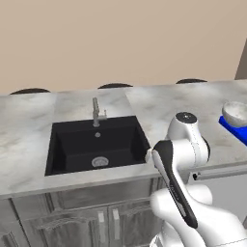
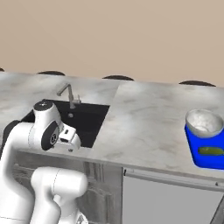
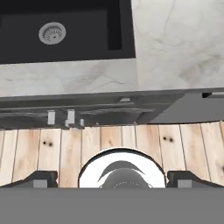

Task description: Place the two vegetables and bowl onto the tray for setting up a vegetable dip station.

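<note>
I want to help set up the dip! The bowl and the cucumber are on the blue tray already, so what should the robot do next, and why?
Probably turn or drive to look for the carrot. The bowl and cucumber sit on the tray, no carrot lies on the counter, and the open gripper holds nothing, facing the floor by the sink.
</note>
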Controlling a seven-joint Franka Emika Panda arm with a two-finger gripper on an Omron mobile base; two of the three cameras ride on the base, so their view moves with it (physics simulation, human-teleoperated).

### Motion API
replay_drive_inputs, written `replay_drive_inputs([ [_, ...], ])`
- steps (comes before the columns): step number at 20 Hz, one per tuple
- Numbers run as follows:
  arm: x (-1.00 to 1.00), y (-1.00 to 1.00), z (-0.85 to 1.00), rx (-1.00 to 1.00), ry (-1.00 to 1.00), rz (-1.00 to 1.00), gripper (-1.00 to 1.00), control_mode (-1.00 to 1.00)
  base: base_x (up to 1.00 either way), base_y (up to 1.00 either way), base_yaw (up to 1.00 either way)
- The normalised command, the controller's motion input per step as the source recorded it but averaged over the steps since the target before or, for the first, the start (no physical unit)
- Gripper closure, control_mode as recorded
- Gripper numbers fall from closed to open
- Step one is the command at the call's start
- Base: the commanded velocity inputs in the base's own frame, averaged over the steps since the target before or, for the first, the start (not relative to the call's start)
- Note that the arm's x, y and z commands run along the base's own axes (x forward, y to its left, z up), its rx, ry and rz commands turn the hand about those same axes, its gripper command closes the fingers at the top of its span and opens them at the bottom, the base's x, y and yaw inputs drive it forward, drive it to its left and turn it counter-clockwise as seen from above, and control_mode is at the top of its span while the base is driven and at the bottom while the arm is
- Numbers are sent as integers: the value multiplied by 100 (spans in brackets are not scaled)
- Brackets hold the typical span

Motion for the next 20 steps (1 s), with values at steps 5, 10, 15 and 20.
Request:
replay_drive_inputs([
  [5, 0, 0, 0, 0, 0, 0, -100, 100, 4, 68, -1],
  [10, 0, 0, 0, 0, 0, 0, -100, 100, 5, 67, -2],
  [15, 0, 0, 0, 0, 0, 0, -100, 100, 8, 68, -1],
  [20, 0, 0, 0, 0, 0, 0, -100, 100, 9, 67, -1],
])
